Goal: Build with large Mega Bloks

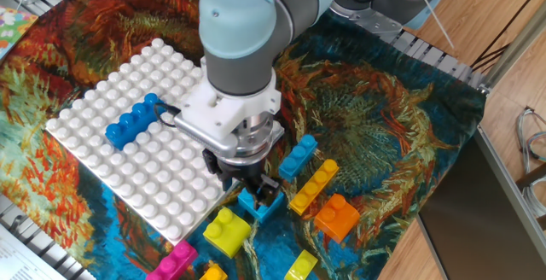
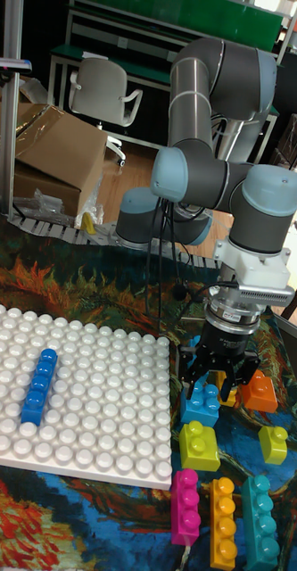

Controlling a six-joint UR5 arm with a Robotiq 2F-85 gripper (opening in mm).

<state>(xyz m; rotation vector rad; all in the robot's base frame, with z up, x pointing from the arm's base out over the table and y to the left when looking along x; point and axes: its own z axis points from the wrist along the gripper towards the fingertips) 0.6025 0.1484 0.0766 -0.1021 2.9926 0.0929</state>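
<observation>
- Light blue brick, chunky and round-studded, low in the frame's centre, just off the white baseplate's lower right edge.
- Claw above that brick, black fingers open and not around it.
- Crowded all round: yellow-green brick lower left, orange-yellow brick and orange brick right.
- Dark blue brick seated alone on the baseplate, upper left.
- Open patterned surface toward the upper right.

Long brick on baseplate, toward its left side; gripper at a brick just off baseplate's right edge; loose bricks scattered around it.
</observation>
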